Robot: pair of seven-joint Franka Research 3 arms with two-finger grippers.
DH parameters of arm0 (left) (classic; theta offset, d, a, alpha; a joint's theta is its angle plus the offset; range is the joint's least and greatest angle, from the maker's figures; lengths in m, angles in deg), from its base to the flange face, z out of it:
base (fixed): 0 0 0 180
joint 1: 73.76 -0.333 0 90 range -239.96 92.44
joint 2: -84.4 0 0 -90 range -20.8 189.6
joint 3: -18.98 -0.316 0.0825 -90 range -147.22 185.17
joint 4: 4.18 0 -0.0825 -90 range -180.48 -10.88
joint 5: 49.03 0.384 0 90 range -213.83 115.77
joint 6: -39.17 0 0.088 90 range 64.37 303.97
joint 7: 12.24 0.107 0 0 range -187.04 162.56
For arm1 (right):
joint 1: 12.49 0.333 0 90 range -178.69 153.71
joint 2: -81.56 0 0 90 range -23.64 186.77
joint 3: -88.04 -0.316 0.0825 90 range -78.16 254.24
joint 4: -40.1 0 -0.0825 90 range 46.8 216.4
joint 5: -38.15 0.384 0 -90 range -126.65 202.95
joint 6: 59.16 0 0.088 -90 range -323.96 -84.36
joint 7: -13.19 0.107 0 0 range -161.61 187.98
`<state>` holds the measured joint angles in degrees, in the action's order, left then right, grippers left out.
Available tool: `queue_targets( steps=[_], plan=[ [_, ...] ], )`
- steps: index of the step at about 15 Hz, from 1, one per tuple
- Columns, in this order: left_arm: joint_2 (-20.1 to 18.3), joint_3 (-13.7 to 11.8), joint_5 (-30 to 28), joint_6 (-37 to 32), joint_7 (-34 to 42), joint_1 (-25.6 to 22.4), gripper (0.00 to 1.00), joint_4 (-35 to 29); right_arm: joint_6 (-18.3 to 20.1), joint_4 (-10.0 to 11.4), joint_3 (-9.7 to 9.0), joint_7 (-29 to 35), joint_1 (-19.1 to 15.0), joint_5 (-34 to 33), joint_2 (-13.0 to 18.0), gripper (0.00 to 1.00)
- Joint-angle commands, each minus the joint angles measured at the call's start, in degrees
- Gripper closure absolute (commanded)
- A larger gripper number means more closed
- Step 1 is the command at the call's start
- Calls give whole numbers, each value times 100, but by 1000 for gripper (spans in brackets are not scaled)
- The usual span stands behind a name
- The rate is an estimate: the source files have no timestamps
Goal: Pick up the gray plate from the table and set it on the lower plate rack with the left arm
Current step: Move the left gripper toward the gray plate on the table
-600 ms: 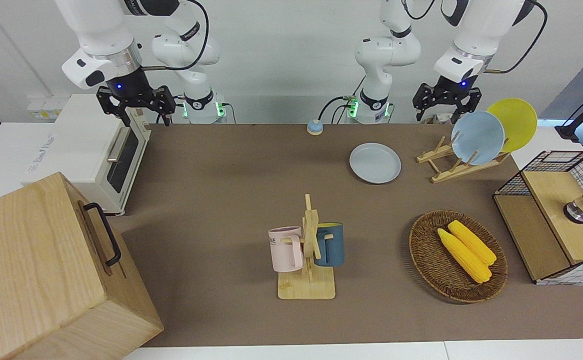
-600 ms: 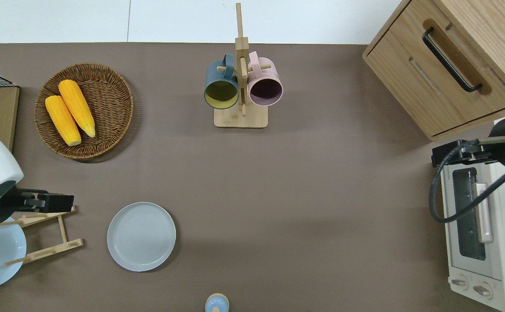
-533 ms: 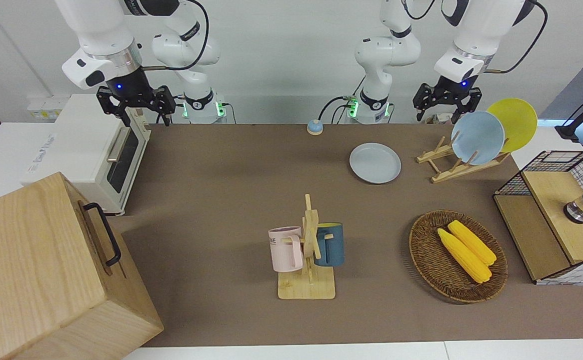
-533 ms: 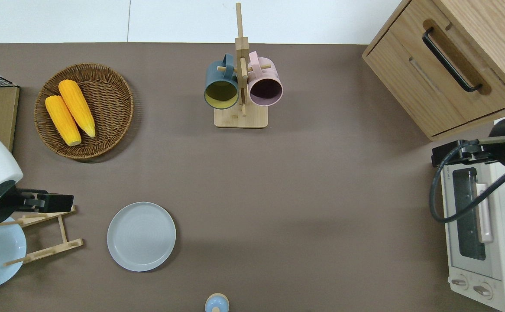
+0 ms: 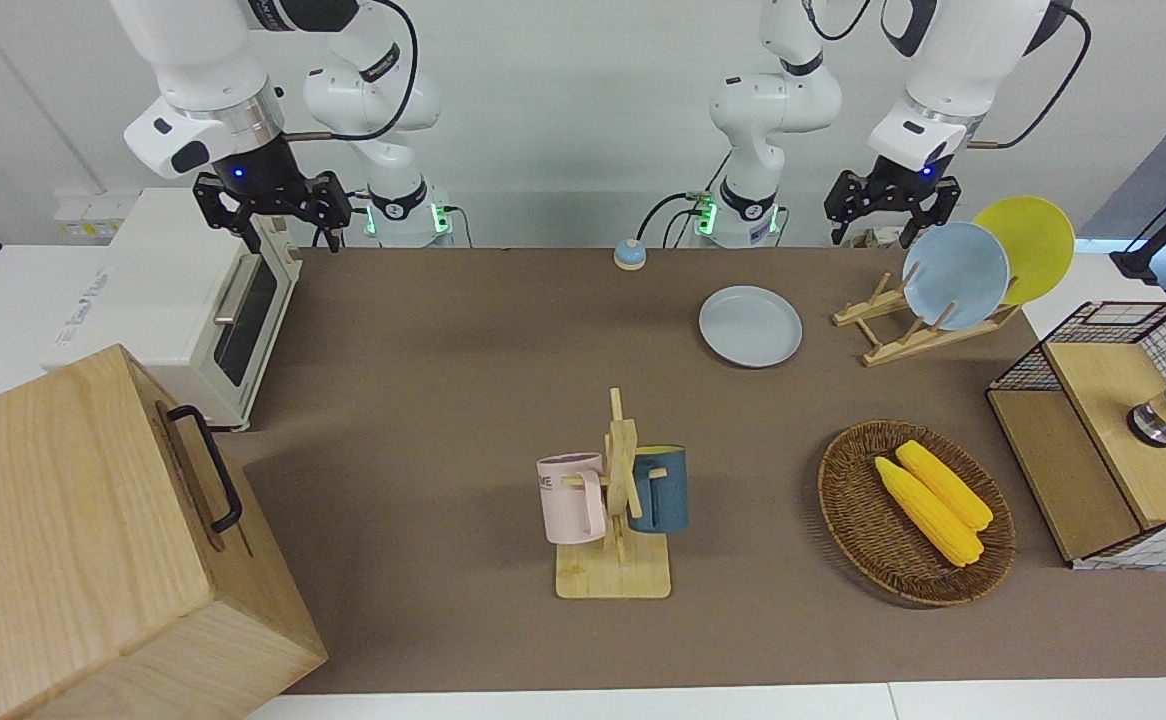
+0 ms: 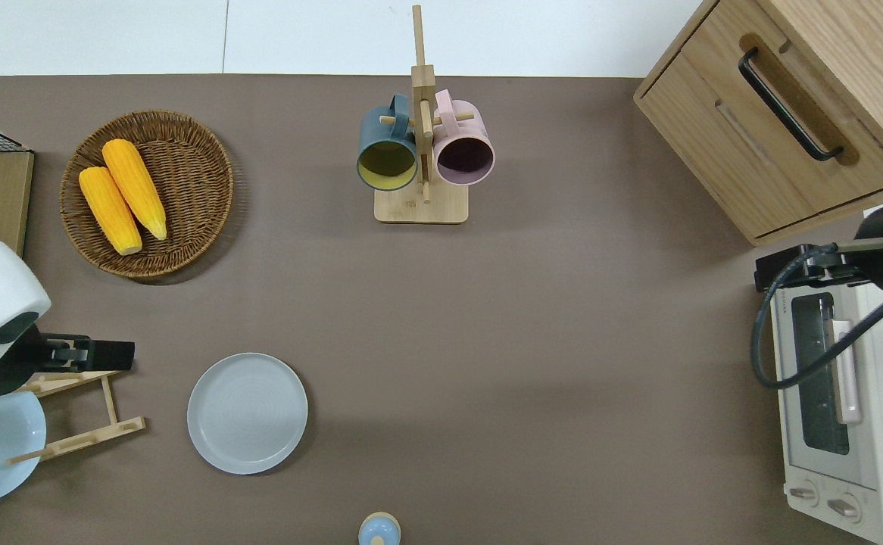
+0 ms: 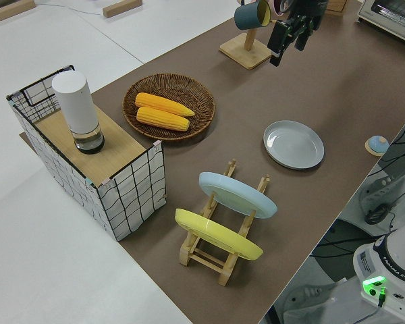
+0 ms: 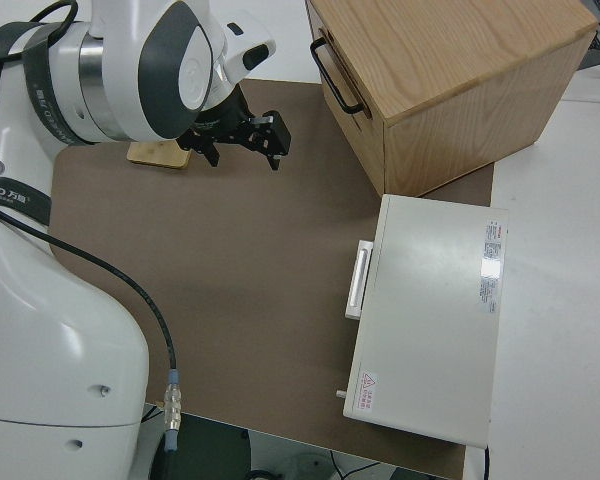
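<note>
On the table [image 5: 463,400] I see the gray plate [image 5: 750,326] lying flat beside the lower plate rack [image 5: 903,325] (untouched); my left gripper [image 5: 887,210], fingers spread, hangs over the rack; right arm parked.

Left gripper [image 5: 883,203] raised, fingers [image 5: 841,208] spread, pointing down, empty. Right arm parked.

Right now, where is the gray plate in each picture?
Front view: gray plate flat on the table, beside the plate rack.
Overhead view: gray plate, beside the rack.
Left side view: gray plate, near the rack.
Right side view: not in it.
Shared landmark: the rack.
</note>
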<state>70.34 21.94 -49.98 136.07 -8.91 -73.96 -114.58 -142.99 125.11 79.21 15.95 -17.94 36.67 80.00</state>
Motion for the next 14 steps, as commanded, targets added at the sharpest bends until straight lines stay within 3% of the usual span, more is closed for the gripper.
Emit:
queue_targets(
  steps=[1,7,14],
  plan=[
    [-79,-68,112,-31,-131,108,0,-113,34,-29,22,22,26,16,-11,17],
    [-97,-94,42,-49,-140,90,2,-200,34,-29,22,22,26,16,-11,17],
    [-263,-164,-117,91,-148,20,2,-727,34,-29,22,22,26,16,-11,17]
  ],
)
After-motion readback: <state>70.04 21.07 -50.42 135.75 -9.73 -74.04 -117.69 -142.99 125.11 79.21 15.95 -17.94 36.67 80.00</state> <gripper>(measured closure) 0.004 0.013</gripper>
